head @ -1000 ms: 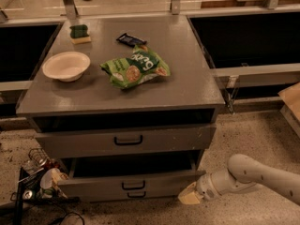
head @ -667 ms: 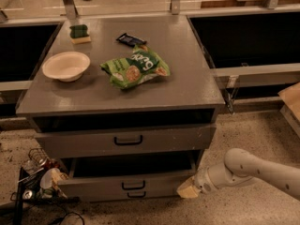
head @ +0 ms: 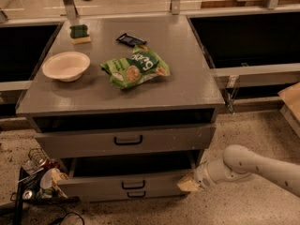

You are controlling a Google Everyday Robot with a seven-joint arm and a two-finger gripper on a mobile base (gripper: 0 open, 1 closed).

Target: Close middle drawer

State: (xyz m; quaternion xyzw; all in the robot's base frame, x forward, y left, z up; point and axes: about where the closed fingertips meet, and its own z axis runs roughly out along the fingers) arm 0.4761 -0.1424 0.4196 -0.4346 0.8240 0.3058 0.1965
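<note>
The middle drawer is pulled out of the grey cabinet, below the taller top drawer front. Its low grey front carries a small black handle, and its dark inside shows from above. My gripper comes in from the lower right on a white arm. Its tan tip sits against the right end of the middle drawer's front. It holds nothing that I can see.
On the cabinet top lie a white bowl, a green chip bag, a dark wrapper and a green sponge. The lowest drawer front sits just under the middle one. A wire rack with clutter stands on the floor at the left.
My gripper has moved up and a little left, onto the right end of the middle drawer's front. The drawer looks about as far out as before.
</note>
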